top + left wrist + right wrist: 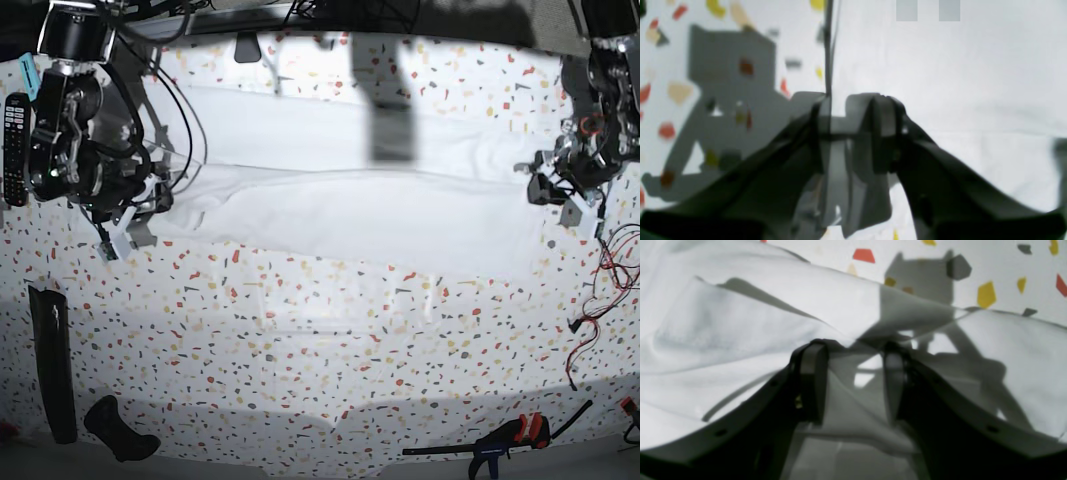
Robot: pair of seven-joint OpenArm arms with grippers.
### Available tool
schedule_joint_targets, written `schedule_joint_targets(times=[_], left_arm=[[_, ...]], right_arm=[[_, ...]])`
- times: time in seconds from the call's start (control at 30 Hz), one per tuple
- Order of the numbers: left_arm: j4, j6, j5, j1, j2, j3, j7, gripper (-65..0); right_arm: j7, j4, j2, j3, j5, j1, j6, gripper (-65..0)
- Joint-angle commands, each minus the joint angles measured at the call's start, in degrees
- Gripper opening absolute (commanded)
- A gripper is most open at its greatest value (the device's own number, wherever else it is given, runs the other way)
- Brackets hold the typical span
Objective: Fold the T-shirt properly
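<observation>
The T-shirt (340, 215) lies spread on the speckled table (320, 330), in the half far from the base camera. Its long axis runs across the table from side to side, from one arm to the other. Which end is the neck I cannot tell.

The right arm stands at the shirt's end on the left of the base view. It hangs down from above and bends toward the cloth, with the right gripper (128, 215) well above the table at the shirt's end. In the right wrist view its two fingers (811, 380) stand apart, and white cloth passes between them and rises in a fold beyond them. If the fingers really press the cloth I cannot tell; there is a clear gap between them.

The left arm stands at the opposite end of the shirt, on the right of the base view. It also reaches down, and the left gripper (565, 190) is well above the table at the shirt's edge. In the left wrist view its fingers (882, 133) are partly closed, with something pale between them, but the picture is blurred. I cannot tell whether this is cloth that is pinched. The shirt fills the right side of that view, and the table shows on the left side.

Near the front edge of the table, well apart from the shirt, lies a clamp (500, 445).
</observation>
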Motion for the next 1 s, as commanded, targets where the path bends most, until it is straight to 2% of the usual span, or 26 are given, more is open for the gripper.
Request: schedule_joint_targets(times=[0.0,0.17,0.4,0.53,0.77,0.9,0.97], left_arm=[[-1.6,1.1,2.2,-0.5,-0.3,0.2,2.6,-45.8],[-3.4,1.1,2.2,-2.4,-0.3,0.2,2.5,-45.8],[-3.4,1.4,2.2,-4.2,-0.3,0.2,1.5,-45.8],[-3.4,2.8,2.4,-4.6,-0.3,0.2,1.2,-45.8],[-3.4,2.8,2.3,-4.6,-0.4,0.2,1.3,-45.8],[-3.4,2.8,1.0,-4.6,-0.4,0.2,2.1,-45.8],[-3.0,2.8,-0.4,-4.6,-0.4,0.2,2.6,-45.8]], right_arm=[[0.2,-0.3,0.7,0.1,-0.6,0.9,-0.8,-37.0],[0.8,-6.3,0.8,0.1,-3.5,4.7,-1.1,-37.0],[0.8,-14.4,0.8,0.1,-3.4,14.0,-1.1,-37.0],[1.2,-15.6,0.8,0.1,-3.4,17.0,-1.1,-37.0],[0.4,-15.6,0.8,0.1,-3.3,21.2,-1.1,-37.0],[-2.1,-15.6,0.8,0.1,-0.6,21.2,-0.8,-37.0],[-3.5,-15.3,1.0,0.1,1.8,21.2,1.2,-37.0]])
